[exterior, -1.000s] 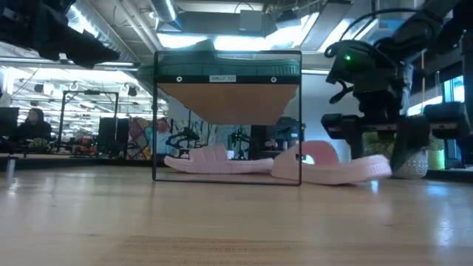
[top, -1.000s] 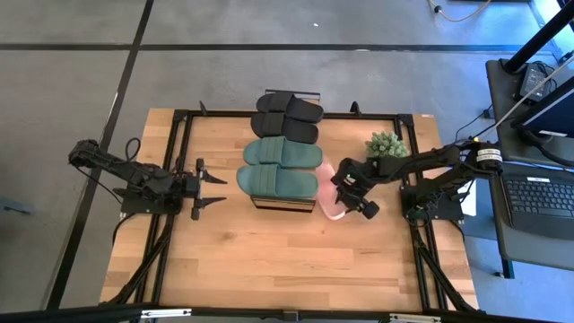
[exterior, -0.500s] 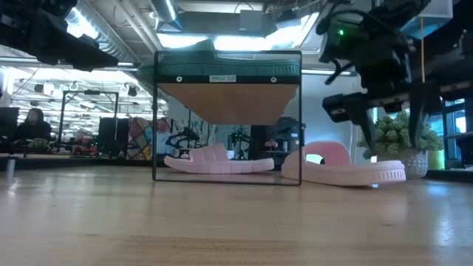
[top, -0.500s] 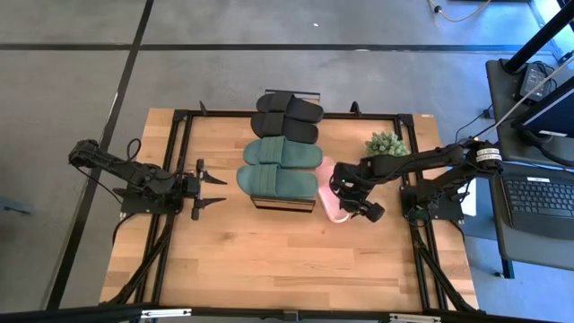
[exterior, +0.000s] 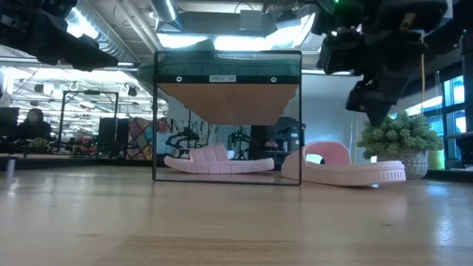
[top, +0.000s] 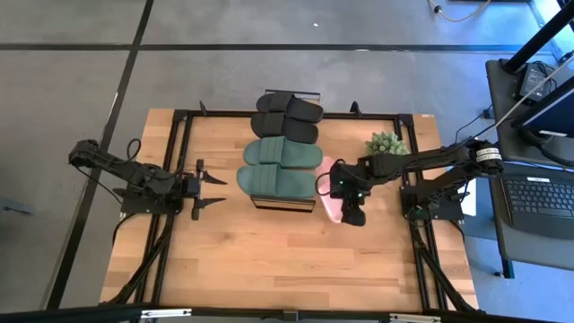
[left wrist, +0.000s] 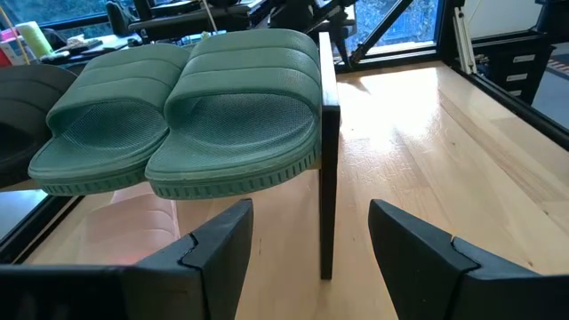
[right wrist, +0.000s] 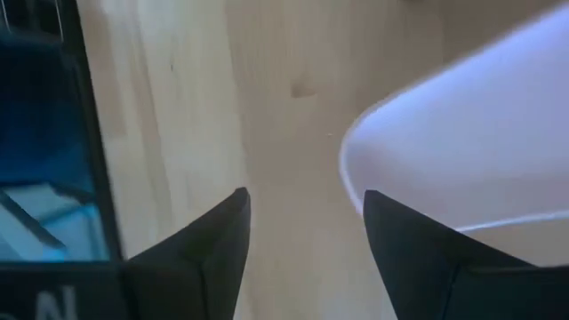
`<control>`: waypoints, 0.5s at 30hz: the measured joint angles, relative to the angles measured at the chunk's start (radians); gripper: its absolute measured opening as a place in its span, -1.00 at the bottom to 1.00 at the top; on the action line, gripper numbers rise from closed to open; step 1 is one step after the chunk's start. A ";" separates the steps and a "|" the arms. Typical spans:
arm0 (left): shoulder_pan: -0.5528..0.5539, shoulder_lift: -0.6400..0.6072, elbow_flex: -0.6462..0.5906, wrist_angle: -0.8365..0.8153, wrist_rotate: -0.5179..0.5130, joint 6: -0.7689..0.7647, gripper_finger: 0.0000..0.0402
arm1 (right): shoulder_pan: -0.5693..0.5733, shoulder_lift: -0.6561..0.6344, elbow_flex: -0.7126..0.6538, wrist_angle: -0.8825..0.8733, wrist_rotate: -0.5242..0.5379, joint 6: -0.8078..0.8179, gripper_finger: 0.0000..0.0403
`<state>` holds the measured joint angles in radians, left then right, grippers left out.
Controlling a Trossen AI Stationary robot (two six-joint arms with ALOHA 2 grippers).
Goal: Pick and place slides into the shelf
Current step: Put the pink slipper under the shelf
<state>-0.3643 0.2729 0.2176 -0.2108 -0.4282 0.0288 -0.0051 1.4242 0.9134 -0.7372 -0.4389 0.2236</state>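
Observation:
The shelf [top: 283,204] stands mid-table, with its board [exterior: 225,103] in a black frame. Two dark green slides [top: 280,167] lie on top of it, also in the left wrist view [left wrist: 187,116]. Two black slides [top: 287,117] lie on its far part. One pale pink slide [exterior: 218,161] rests on the table under the board. The other pink slide [top: 329,193] [exterior: 347,170] lies sole-down beside the shelf's right side. My right gripper [top: 352,208] [right wrist: 307,258] hovers open above that slide's near end [right wrist: 444,151]. My left gripper [top: 215,189] [left wrist: 311,240] waits open, left of the shelf.
A small potted plant [top: 386,144] [exterior: 399,140] stands on the table behind the right arm. A laptop [top: 538,202] sits on a side stand beyond the right edge. Bare wood [top: 269,260] stretches from the shelf to the table's near edge.
My right gripper has risen from beside the pink slide and swung a little toward the near edge, turning as it went. The pink slide has slid slightly toward the table's right and now lies flat.

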 joint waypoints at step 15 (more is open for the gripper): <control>0.000 0.000 0.000 0.000 0.000 -0.001 0.08 | 0.202 0.000 -0.003 0.181 0.006 0.760 0.08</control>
<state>-0.3643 0.2729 0.2176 -0.2108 -0.4282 0.0278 0.1972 1.4242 0.9104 -0.5557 -0.4325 0.9834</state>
